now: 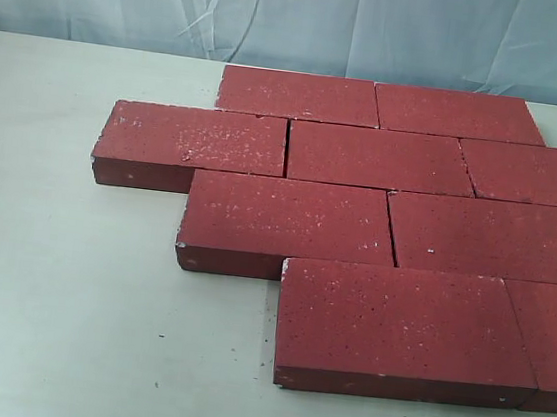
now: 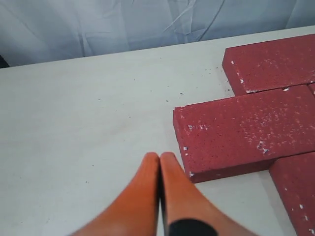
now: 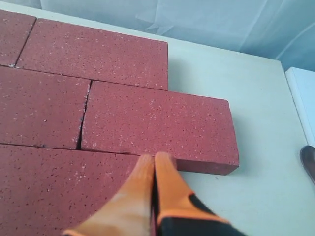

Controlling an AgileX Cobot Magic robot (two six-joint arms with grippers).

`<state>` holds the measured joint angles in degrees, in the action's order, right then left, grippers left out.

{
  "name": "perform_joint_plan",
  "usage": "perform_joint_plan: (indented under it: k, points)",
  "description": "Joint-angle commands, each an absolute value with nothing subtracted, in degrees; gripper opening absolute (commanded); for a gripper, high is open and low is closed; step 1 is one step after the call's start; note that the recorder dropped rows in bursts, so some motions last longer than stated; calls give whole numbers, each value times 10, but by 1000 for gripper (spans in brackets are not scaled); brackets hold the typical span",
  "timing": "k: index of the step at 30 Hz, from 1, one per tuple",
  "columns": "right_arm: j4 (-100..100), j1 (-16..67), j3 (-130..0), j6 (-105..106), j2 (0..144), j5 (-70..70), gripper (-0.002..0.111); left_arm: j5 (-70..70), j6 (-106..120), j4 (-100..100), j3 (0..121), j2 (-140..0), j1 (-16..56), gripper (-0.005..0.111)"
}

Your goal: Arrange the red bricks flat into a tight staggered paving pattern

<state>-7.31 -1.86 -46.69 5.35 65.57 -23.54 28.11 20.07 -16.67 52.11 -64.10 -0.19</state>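
Flat rectangular dark-red paver bricks [image 1: 375, 159] down in four rows on the pale surface [image 1: 67, 295], filling the exterior view from centre out to 3 o'clock and running off the frame there. Two in the far row at 12 o'clock, three next, two more, then two at 5 o'clock, every row offset from its neighbour. All lying flat, seams thin and dark.

Outside the exterior view, left gripper [image 2: 160, 157] with orange jaws pressed together, pinching nothing, tips, in its wrist view, just beside the end corner of the second-row brick jutting left, but well above it. Also outside that view, right gripper [image 3: 154, 158] with jaws likewise closed and empty, well above the bricks, tips only lining up with a seam in its wrist view.

Looks like the closing step: laying seemingly finished, only withdrawing to do. Next move probably a retreat, with both arms drawing away, leaving the bricks as they are. One slightly open, chipped joint in the right wrist view.
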Motion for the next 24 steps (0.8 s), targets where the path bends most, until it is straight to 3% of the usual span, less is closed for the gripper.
perform_joint_plan:
  k: [1,11,24]
  points:
    - [-72,-22,-448,53,626,-202,-1,282,199,-172,478,-578,13,0]
    - [-72,-22,-448,53,609,-204,-1,279,199,-202,386,-467,14,0]
    - [-72,-22,-448,53,609,-204,-1,312,199,-249,381,-377,12,0]
